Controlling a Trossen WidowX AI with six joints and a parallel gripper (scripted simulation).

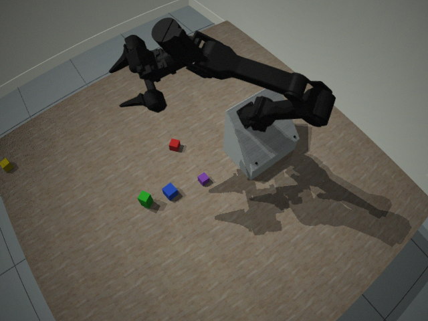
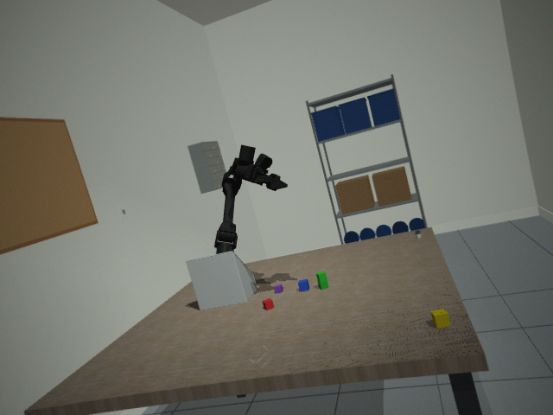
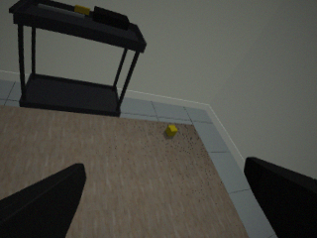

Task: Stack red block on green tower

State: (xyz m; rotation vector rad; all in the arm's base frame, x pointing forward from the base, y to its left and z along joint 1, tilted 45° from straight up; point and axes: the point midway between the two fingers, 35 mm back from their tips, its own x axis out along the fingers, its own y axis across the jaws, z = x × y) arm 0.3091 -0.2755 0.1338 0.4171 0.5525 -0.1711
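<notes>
The small red block (image 1: 174, 144) (image 2: 268, 303) lies on the wooden table (image 1: 241, 276) (image 2: 357, 357), out in front of the grey robot base (image 1: 259, 145) (image 2: 219, 281). The green tower (image 1: 145, 199) (image 2: 321, 279) stands upright and is taller than the other blocks, a short way from the red block. My gripper (image 1: 116, 87) (image 2: 279, 183) (image 3: 165, 169) is open and empty. It is held high in the air, well above and beyond the red block. In the wrist view neither the red block nor the green tower shows.
A blue block (image 1: 170, 190) (image 2: 303, 284) and a purple block (image 1: 202, 178) (image 2: 278, 288) lie between the tower and the base. A yellow block (image 1: 5, 164) (image 2: 440, 317) (image 3: 170, 131) sits near a table edge. A shelf rack (image 2: 365, 165) stands by the wall.
</notes>
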